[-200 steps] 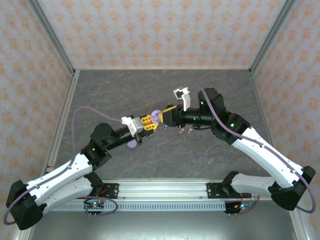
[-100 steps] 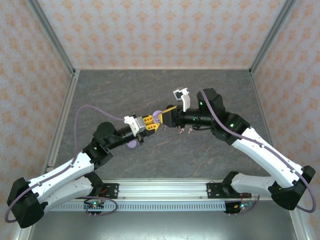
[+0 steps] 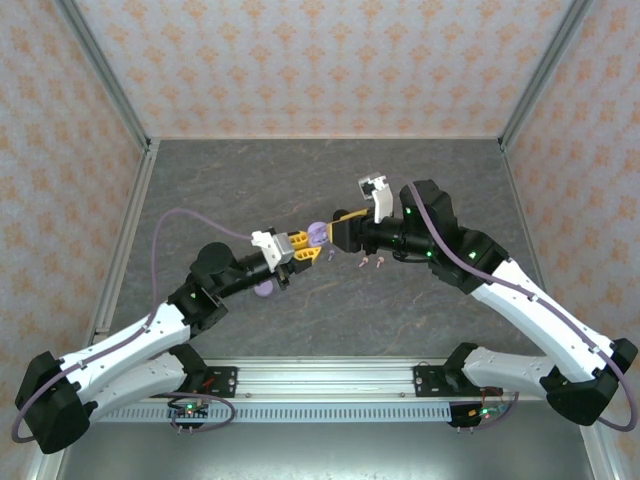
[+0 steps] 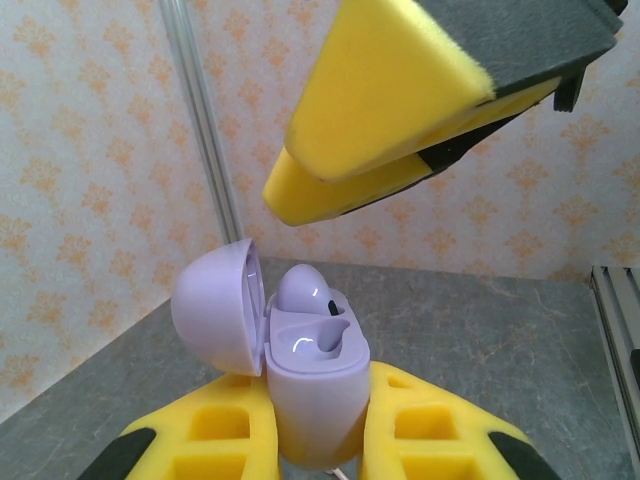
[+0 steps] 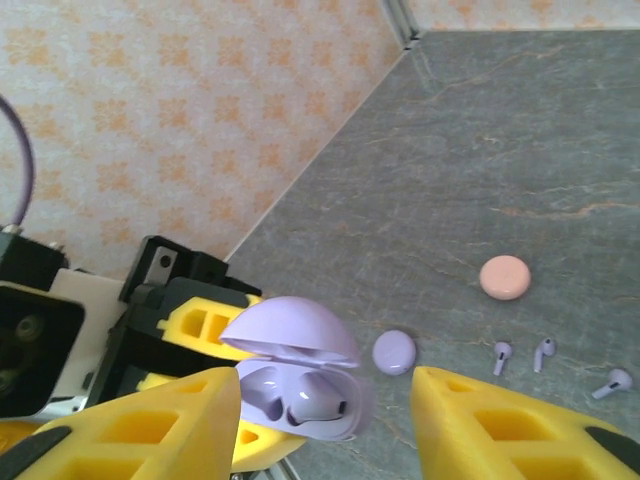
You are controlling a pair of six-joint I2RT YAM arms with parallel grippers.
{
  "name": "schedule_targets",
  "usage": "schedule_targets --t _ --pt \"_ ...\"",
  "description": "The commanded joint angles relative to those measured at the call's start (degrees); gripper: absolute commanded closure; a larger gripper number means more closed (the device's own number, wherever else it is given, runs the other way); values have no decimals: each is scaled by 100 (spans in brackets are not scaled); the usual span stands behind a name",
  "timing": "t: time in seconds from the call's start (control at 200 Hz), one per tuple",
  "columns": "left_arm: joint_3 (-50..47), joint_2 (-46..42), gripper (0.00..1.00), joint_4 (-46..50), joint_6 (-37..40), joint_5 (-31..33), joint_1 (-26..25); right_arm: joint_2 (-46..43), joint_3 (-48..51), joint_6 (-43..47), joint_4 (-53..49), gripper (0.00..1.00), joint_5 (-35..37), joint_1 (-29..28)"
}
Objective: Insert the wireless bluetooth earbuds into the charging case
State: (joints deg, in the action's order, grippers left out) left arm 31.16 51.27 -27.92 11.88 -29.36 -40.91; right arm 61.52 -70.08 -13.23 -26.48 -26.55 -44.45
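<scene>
The left tool (image 4: 320, 445) pinches the open case (image 4: 315, 375), the right tool (image 5: 325, 410) hangs spread, empty; the loose earbuds (image 5: 545, 351) look light, slick, best nipped by the stem.

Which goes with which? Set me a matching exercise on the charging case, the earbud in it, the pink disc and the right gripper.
1 lilac charging case
2 lilac earbud
3 pink disc
4 right gripper

A lying flat on the table
B jaws open, holding nothing
C seated in the case
D lid open, clamped by the left gripper

Pairs: 1-D, 2-C, 3-A, 4-B
</scene>
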Motion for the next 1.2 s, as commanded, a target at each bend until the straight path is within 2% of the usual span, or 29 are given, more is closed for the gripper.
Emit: schedule_targets --t 0.0,0.215,0.355,0.576,0.756,1.196 --pt "84 -127 100 152 -143 158 -32 -88 -1 -52 -182 49 684 111" --pt "-446 -717 100 468 -448 450 -32 149 591 -683 -104 47 1088 557" --pt "-734 -1192 100 786 -553 638 -31 896 712 -820 -368 50 1412 626" --pt "-853 -1716 100 1233 -483 685 -29 2646 338 -812 -478 56 1136 602" --pt "-840 -1787 100 1377 -406 722 -32 3779 -159 -778 -495 57 1272 560" --pt "-838 -1769 100 1333 -450 651 -32 5368 -1368 -589 -964 65 1535 501"
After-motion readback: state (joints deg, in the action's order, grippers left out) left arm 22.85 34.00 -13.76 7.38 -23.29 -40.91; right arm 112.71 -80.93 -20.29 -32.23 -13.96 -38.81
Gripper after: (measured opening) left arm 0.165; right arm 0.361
